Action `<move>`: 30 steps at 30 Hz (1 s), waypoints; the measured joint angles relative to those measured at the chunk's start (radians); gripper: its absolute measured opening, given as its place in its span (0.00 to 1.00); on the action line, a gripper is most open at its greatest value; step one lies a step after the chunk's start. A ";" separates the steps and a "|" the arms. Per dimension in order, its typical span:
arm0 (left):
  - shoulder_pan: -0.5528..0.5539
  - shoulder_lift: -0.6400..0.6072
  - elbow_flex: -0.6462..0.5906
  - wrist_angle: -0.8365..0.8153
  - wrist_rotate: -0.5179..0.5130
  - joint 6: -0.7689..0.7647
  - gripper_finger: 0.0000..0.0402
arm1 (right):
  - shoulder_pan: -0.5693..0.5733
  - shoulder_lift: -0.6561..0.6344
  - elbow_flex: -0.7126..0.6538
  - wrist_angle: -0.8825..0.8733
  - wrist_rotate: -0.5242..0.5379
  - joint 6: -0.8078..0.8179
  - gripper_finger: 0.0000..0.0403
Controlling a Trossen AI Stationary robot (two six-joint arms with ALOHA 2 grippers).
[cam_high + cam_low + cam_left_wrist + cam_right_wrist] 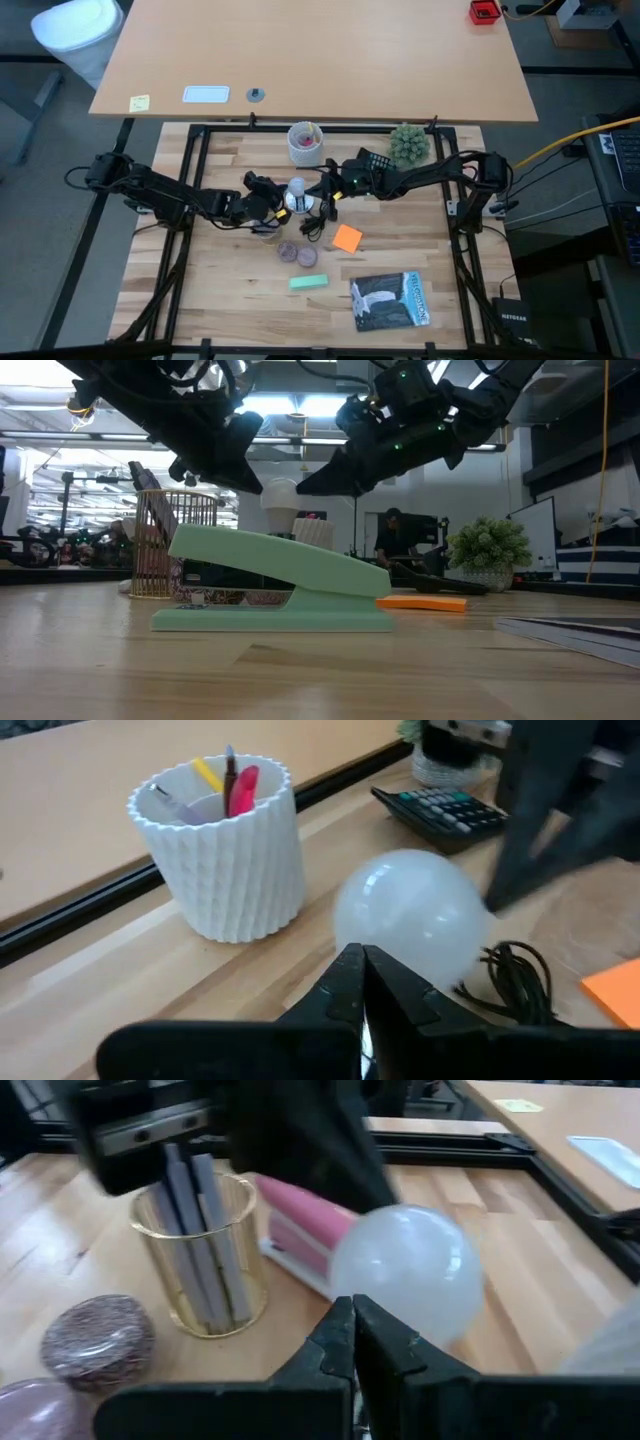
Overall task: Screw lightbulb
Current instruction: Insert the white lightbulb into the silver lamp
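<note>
both arms reach inward (low), left gripper (272, 207) and right gripper (322, 198) close on either side of lightbulb (296, 190).

The lightbulb (415, 915) looks smooth frosted glass, the ribbed cup (228, 860) matt white plastic, the table (200, 290) pale wood.

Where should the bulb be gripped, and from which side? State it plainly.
Probably the white globe of the bulb, at its widest, from above: it seems to stand globe-up, base hidden below, with the cup and cord close beside it.
</note>
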 joint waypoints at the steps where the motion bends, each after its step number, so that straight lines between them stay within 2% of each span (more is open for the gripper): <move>1: 0.000 0.000 0.000 0.001 -0.003 0.000 0.00 | 0.006 0.001 0.000 0.000 -0.004 0.000 0.02; 8: 0.017 0.000 0.000 0.003 -0.007 0.006 0.00 | 0.046 0.002 0.000 0.020 0.026 -0.001 0.02; 14: 0.008 -0.050 0.000 0.007 -0.036 0.077 0.00 | 0.042 -0.033 0.000 0.018 0.069 -0.016 0.02; 23: -0.036 -0.110 0.000 0.010 -0.030 0.065 0.00 | 0.033 -0.095 0.000 0.018 0.253 -0.133 0.02; 30: -0.066 -0.058 0.000 0.016 0.025 0.018 0.00 | -0.020 -0.036 0.000 0.015 0.241 -0.123 0.02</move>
